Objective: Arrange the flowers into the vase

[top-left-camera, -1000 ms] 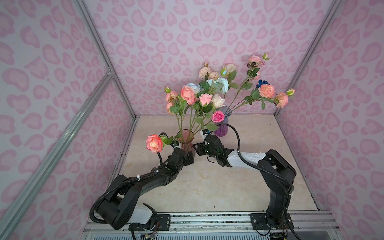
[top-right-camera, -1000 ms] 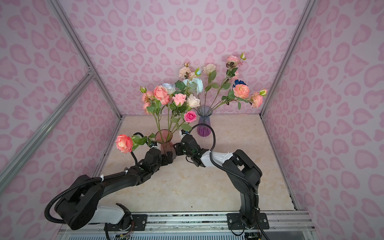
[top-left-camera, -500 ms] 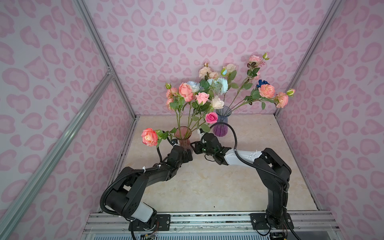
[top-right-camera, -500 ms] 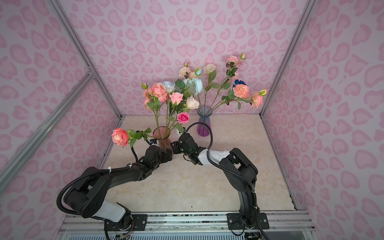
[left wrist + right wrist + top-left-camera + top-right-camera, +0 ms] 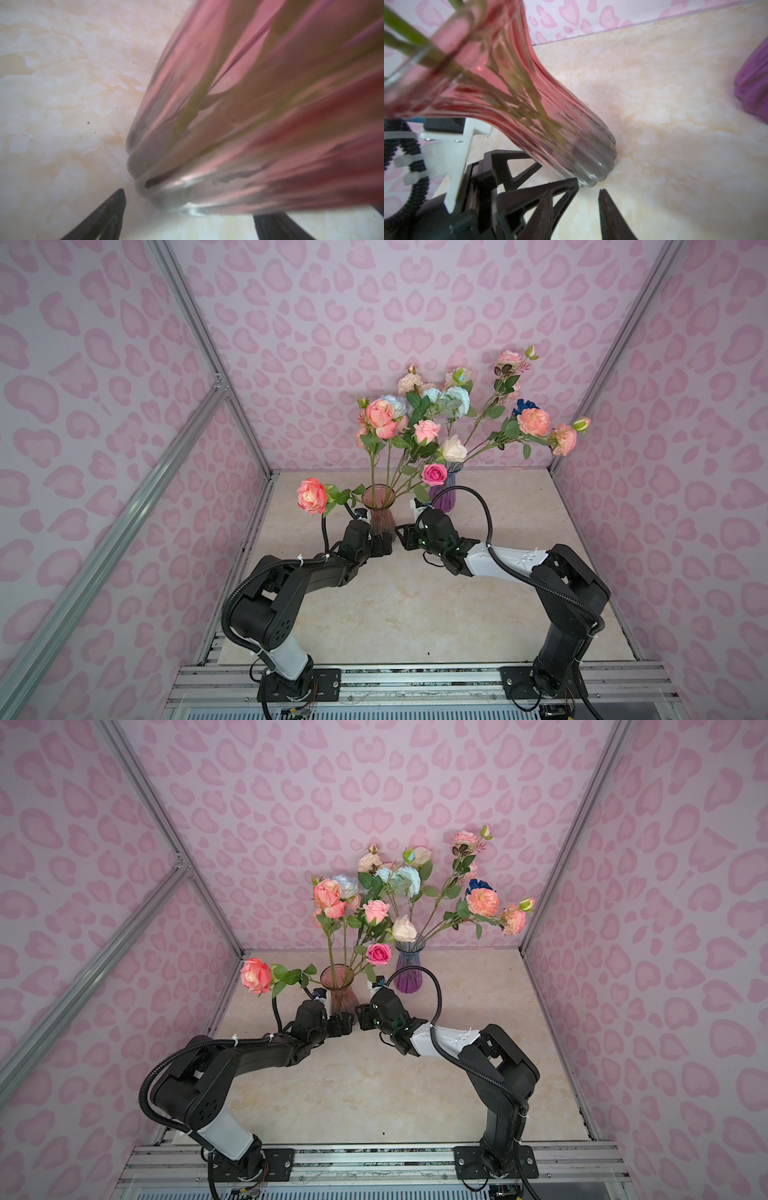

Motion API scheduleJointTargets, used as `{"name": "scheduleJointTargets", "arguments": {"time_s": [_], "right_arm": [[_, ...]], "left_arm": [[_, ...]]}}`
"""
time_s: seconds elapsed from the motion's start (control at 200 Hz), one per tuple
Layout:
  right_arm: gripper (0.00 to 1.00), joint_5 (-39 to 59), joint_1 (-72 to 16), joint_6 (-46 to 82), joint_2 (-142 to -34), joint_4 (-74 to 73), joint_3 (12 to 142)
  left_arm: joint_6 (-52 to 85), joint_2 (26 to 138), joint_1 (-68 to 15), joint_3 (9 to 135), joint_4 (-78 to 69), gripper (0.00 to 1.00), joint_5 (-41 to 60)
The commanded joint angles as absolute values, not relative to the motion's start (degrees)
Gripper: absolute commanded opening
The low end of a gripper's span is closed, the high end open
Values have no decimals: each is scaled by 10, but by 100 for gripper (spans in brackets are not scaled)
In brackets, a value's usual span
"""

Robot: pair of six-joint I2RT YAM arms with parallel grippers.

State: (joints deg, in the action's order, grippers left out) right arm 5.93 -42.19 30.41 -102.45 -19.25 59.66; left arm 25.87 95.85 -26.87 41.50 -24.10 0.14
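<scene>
- Pink vase stands upright on the surface, mid-back in both top views. It is ribbed clear glass with green stems inside.
- Purple vase is just behind it to the right, near the back wall. The two vases are apart.
- Flowers stand in both vases. Pink, peach, cream and pale blue heads bunch above the pink vase. Long sprays with peach blooms and one deep blue head fan right from the purple vase.
- Peach rose leans out low to the left of the pink vase. Its leafy stem runs to that vase's rim.
- Hot-pink rose hangs low between the two rims.
- Left tool is low on the surface at the pink vase's foot, front-left side.
- It is spread wide, with fingers on either side of the vase base in the left wrist view.
- The one clear fingertip sits just off the glass. The other finger is half hidden behind the base, so contact can't be told. No clamp seen.
- Right tool is higher up by the same vase, front-right, facing the left tool with tips near each other.
- It is partly open. The gap between its fingers shows bare surface, and it holds nothing.
- In the right wrist view, a left tool fingertip sits right at the vase's bottom edge.
</scene>
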Motion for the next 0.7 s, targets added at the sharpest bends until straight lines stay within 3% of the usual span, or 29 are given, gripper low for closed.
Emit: {"name": "scheduleJointTargets", "arguments": {"time_s": [0.0, 0.36, 0.695], "right_arm": [[38, 45, -417, 299, -1013, -190, 582], [38, 28, -405, 293, -960, -179, 551], [40, 15, -378, 287, -868, -136, 503]], "left_arm": [[244, 959, -270, 425, -265, 95, 31], [250, 915, -274, 396, -249, 96, 27], [251, 734, -289, 330, -153, 99, 1]]}}
